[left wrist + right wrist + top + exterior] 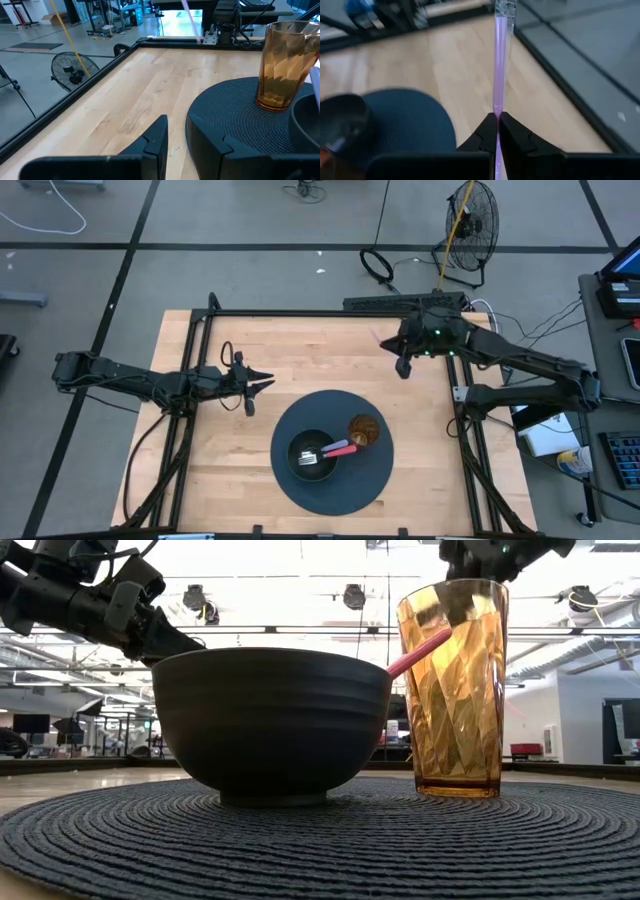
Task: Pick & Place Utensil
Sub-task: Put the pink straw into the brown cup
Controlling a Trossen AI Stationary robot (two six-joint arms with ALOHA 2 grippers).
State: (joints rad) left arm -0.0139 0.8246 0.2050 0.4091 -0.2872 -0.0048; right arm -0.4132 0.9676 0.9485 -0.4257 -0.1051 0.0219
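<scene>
Our right gripper (497,120) has its fingers closed down to a sliver on a thin, translucent purple utensil (499,65), whose stem runs straight out past the fingertips; from overhead that gripper (403,366) hangs over bare wood toward one o'clock from the round dark placemat (300,490), well apart from it, and the slim purple piece is too faint there for us to make out. Only the right wrist camera gives us that grip. Our left gripper (258,385) waits at about ten o'clock from the mat, and in its own wrist view its two fingers (155,142) stand a moderate gap apart with nothing between them. From above we see the black bowl (312,456) near the mat's centre with a fork-like utensil (322,452) lying in it, pale head inside and pink handle reaching over the rim toward three o'clock, where the amber glass (365,431) stands just beside the bowl. The table-level camera hides the bowl's (270,720) contents and shows us only the pink handle (418,653) poking up between the rim and the faceted tumbler (452,690), both upright on the mat. The left wrist and overhead views both show a floor fan (75,71) beyond the table edge (65,105).
</scene>
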